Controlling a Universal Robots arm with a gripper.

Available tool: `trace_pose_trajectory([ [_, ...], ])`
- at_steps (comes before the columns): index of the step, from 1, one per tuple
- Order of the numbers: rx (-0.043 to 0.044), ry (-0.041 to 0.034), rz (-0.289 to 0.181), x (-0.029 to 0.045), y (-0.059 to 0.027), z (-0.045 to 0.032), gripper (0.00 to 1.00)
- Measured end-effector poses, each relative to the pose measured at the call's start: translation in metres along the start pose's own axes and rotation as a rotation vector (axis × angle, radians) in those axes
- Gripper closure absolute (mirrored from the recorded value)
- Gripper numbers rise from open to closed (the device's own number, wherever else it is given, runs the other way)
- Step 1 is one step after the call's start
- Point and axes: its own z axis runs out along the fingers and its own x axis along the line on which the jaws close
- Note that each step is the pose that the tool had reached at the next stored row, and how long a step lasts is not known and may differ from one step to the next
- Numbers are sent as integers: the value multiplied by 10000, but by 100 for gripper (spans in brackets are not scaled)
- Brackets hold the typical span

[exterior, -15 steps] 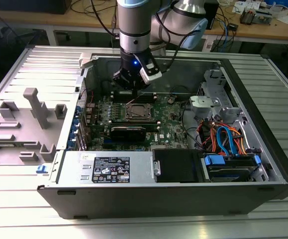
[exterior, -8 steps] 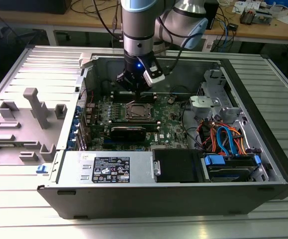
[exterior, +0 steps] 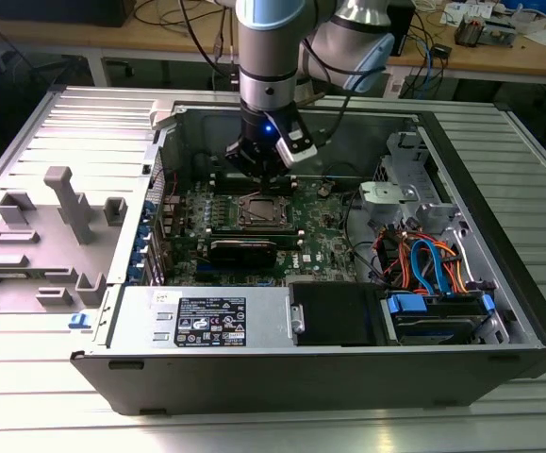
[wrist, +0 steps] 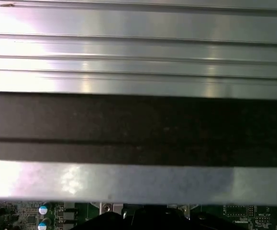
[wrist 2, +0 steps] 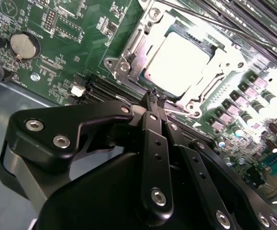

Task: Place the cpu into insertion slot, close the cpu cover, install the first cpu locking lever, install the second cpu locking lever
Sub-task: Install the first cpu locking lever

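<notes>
Gripper: fingers pressed together, nothing visibly held. Just beyond tips: cpu seated in insertion slot, cpu cover lowered. Judged: locking levers remain; latch state unclear.

place: robotics lab or electronics workshop | landmark: open computer case on ribbed metal table | above case: robot arm | behind case: wooden workbench strewn with cables | beside case, the exterior view's left: grey plastic fixtures
</notes>
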Motion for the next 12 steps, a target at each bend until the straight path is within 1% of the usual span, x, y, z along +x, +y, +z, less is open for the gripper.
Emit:
trace_pose_trajectory([
  [6,3,-1,36,-52,-2,41,89],
  [10,2,-2,42,-57,-2,42,89],
  [12,-1,-6,41,-38,-1,43,89],
])
